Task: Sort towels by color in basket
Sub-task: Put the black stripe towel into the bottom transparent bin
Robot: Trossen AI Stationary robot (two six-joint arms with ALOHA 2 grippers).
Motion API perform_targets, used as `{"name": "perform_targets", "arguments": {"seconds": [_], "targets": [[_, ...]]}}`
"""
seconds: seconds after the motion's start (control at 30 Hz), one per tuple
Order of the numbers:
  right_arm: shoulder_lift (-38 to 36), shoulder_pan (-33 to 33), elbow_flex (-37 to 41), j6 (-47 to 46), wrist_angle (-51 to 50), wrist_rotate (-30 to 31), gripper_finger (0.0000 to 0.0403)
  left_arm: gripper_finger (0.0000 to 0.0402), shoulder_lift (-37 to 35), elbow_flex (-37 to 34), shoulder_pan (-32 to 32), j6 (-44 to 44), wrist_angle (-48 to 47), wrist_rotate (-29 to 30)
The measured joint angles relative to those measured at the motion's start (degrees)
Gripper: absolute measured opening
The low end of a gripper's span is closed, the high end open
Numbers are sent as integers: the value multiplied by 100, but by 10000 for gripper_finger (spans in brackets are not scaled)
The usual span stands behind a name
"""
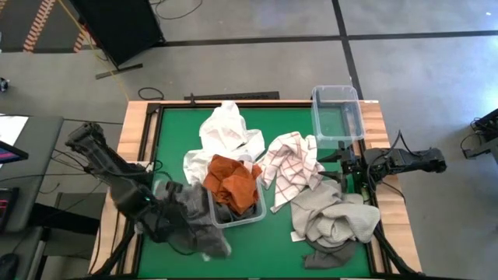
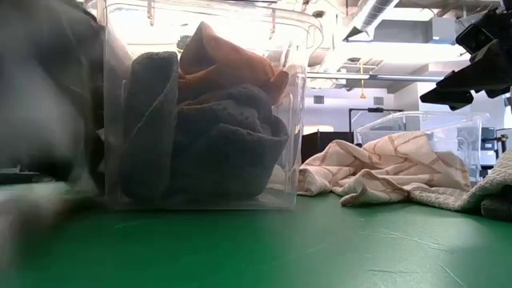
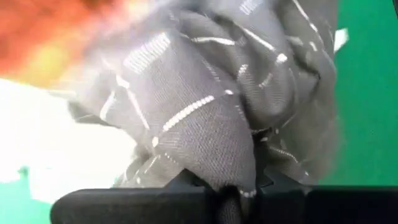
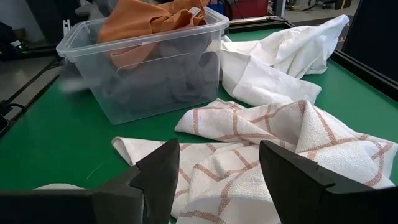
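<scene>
A clear basket (image 1: 237, 204) in the middle of the green table holds a rust orange towel (image 1: 232, 180) on top of a dark grey one (image 2: 224, 144). Just left of the basket, my left gripper (image 1: 166, 211) is shut on a grey towel with thin white stripes (image 3: 205, 106). A white towel (image 1: 226, 132) lies behind the basket. To its right lie the red-checked towel (image 4: 261, 149) and, nearer, a beige-grey towel (image 1: 334, 218). My right gripper (image 4: 217, 180) waits open at the table's right edge, above the checked towel and touching nothing. My left gripper pinches a bunched fold of the grey striped towel (image 3: 235, 184) between its two fingers (image 3: 186, 185), coming down at a steep slant from the table's left side. The cloth hangs below the fingers in several loose folds. Blur hides whether its lower end (image 1: 212, 243) touches the table.
A second clear basket (image 1: 337, 113) stands at the far right corner. A darker grey cloth (image 1: 327, 257) shows under the beige-grey towel near the front edge. Bare green table lies in front of the middle basket (image 2: 320, 240).
</scene>
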State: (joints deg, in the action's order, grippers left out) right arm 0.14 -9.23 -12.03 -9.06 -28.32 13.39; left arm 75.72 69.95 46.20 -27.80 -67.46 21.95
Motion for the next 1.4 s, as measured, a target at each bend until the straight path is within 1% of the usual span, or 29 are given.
{"name": "perform_targets", "arguments": {"seconds": [0.1, 0.23, 0.4, 0.5, 0.77, 0.87, 0.97, 1.1, 1.17, 1.4], "targets": [[2, 0, 1, -2, 1, 2, 249, 12, -4, 788, 96, 192, -524, 840], [0, 0, 0, 0, 0, 2, 249, 12, -9, 1602, 116, 698, -724, 1769], [2, 0, 1, -2, 0, 1, 249, 12, -9, 2227, 24, 1451, -698, 2711], [2, 0, 2, 0, 2, 2, 249, 12, -9, 2438, -183, 1825, -689, 3050], [1, 0, 0, -2, 2, 2, 249, 12, 17, 2529, -1014, 3048, -91, 3071], [1, 0, 0, -1, 0, 1, 249, 12, 30, 2529, -1365, 3485, 161, 2994], [0, 0, 0, -1, 1, 1, 249, 12, 39, 2527, -1717, 3725, 272, 2859], [2, 0, 0, -2, 0, 1, 249, 13, 37, 2368, -2227, 4000, 621, 2385], [2, 0, 1, 0, 0, 1, 249, 13, 50, 2259, -2438, 4090, 821, 2028], [2, 0, 0, -2, 0, 2, 249, 13, 320, 1581, -2980, 4710, 2077, 1161]]}}
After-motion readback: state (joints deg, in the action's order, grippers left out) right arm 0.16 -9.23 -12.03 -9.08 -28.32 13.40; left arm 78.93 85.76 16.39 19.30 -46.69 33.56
